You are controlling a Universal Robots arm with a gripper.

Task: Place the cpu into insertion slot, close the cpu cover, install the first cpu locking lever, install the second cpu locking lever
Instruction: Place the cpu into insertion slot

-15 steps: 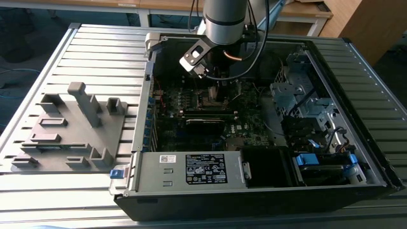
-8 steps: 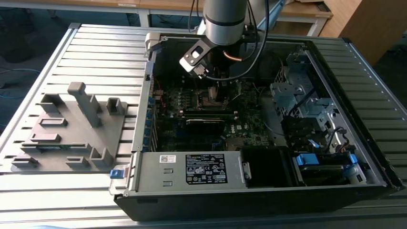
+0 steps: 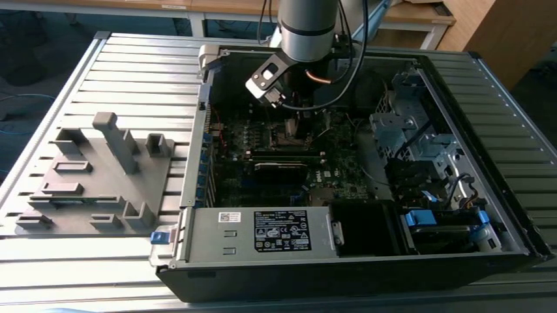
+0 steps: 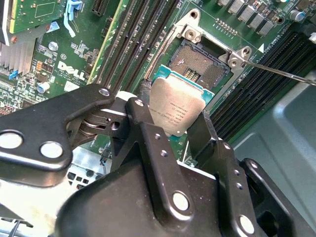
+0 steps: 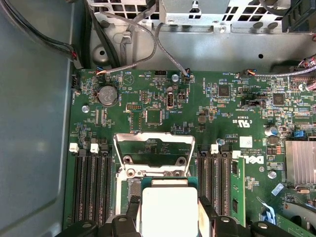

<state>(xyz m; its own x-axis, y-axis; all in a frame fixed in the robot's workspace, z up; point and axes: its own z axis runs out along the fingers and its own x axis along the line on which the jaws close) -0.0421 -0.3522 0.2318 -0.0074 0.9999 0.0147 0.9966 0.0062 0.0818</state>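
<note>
The second wrist view shows the gripper (image 4: 173,117) clamped on the cpu (image 4: 178,107). Black fingers (image 4: 148,138) pinch two opposite edges, and the silvery face hangs at the edge of the slot (image 4: 200,63). The slot's dark pin field lies bare inside a metal rim, with a thin wire lever (image 4: 281,71) jutting beside it. The first wrist view adds the cover (image 5: 153,138), a windowed steel frame standing open beyond the chip. In the exterior view's upper centre the arm (image 3: 304,29) reaches into the open case (image 3: 348,283) and hides the socket. A grey fixture (image 3: 96,176) sits at the exterior view's left on the ribbed table (image 3: 130,72).
</note>
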